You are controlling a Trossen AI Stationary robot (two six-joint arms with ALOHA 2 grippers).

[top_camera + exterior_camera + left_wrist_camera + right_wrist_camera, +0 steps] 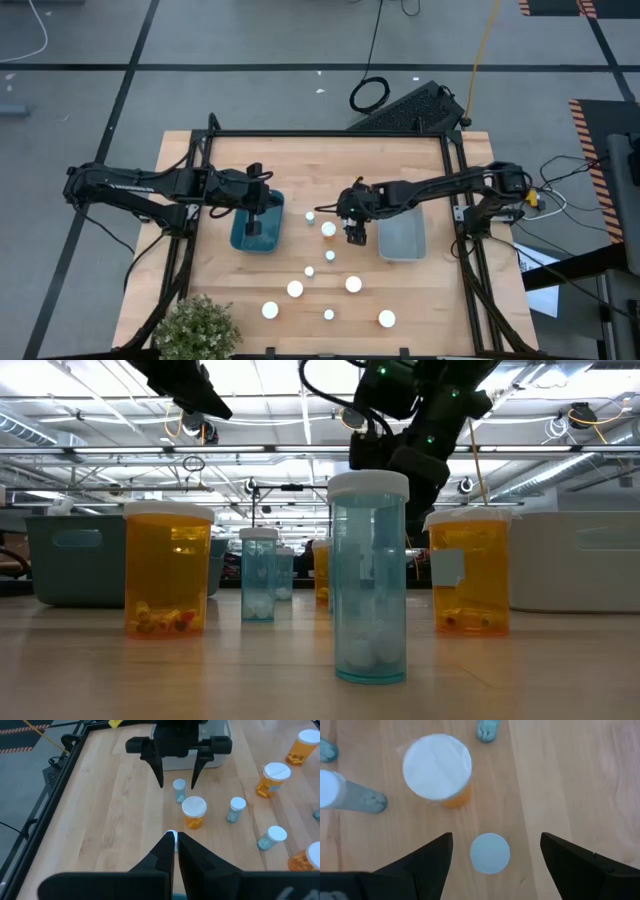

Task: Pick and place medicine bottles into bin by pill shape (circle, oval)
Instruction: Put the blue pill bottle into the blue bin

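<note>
Several medicine bottles with white caps stand on the wooden table (230, 290), among them an amber one (328, 229) and a small blue one (310, 215). My right gripper (355, 235) hangs open, pointing down over another small bottle (490, 853). Its fingers stand on either side of that bottle's cap without touching it. An amber bottle (436, 767) stands just beside. My left gripper (254, 230) is shut with nothing in it, over the teal bin (270, 215). A white cap (171, 836) on the table shows just past its fingertips.
The white bin (402, 238) stands right of my right gripper. More bottles (295, 289) (353, 284) (386, 319) are spread toward the near edge. A potted plant (195, 325) sits at the near left corner. A black frame (330, 133) borders the table.
</note>
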